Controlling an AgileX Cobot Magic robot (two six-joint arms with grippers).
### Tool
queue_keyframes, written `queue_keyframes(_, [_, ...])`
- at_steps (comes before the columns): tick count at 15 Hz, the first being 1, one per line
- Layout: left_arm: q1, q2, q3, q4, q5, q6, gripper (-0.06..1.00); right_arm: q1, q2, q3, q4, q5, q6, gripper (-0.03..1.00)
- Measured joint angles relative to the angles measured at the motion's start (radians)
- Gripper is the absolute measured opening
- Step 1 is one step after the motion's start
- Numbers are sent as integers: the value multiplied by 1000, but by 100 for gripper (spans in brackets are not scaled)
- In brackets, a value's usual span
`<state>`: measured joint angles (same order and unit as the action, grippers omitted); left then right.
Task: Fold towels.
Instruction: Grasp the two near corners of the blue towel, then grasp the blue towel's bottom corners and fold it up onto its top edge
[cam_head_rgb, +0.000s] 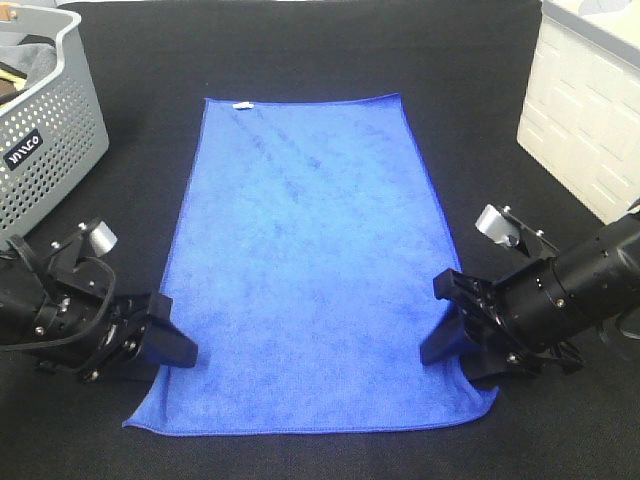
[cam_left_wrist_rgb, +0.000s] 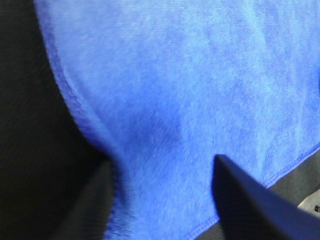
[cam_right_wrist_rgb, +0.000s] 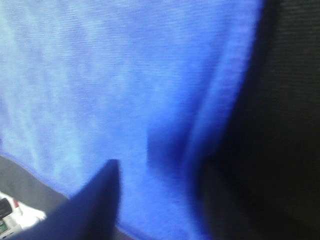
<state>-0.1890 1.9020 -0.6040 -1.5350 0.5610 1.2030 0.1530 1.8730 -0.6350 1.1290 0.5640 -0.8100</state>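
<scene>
The black tabletop (cam_head_rgb: 320, 50) takes up most of what I can see, a matte woven cover with a fine grain. The towel (cam_head_rgb: 310, 260) lies spread flat across the middle of it, long way running away from the robot. It is in a single layer with no crease in it, so by my reckoning the folding has not started. Every fold is still to be made, and what is under way is only the taking hold. The cloth is a bright royal-blue microfibre with a short plush nap that shows faint brushed streaks. It is a plain rectangle, a little puckered where the arms meet its long sides. A grey plastic basket (cam_head_rgb: 50, 150), its walls punched with rows of small holes, sits off at the far left with grey cloth inside. A white panelled box (cam_head_rgb: 590, 110) stands at the far right, and both are well apart from the towel. The left end effector (cam_head_rgb: 172, 335) is down at the towel's left edge near the front corner. Its dark fingers (cam_left_wrist_rgb: 240, 200) are apart, one over the cloth and one on the tabletop side, with the edge between them but not visibly pinched. The right end effector (cam_head_rgb: 442, 320) mirrors it on the right edge with its fingers (cam_right_wrist_rgb: 95, 200) likewise spread over the border. A darker stitched hem (cam_head_rgb: 430, 190) runs round the towel, and a small white tag (cam_head_rgb: 241, 105) sits on the far edge.
</scene>
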Motion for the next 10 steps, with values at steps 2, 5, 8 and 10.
queue_keyframes(2, [-3,14,-2,1,-31,0,12,1,10,2,-14,-24,-1,13])
queue_keyframes(5, [-3,13,-2,12,-45,-7,0,1,11,3,-17,-27,14,0])
queue_keyframes(8, [-3,-49,-1,174,-35,-145,0,2,-55,7,-62,-21,79,0])
queue_keyframes(10, [-3,-105,5,298,-27,-256,0,2,-111,21,-109,-5,142,0])
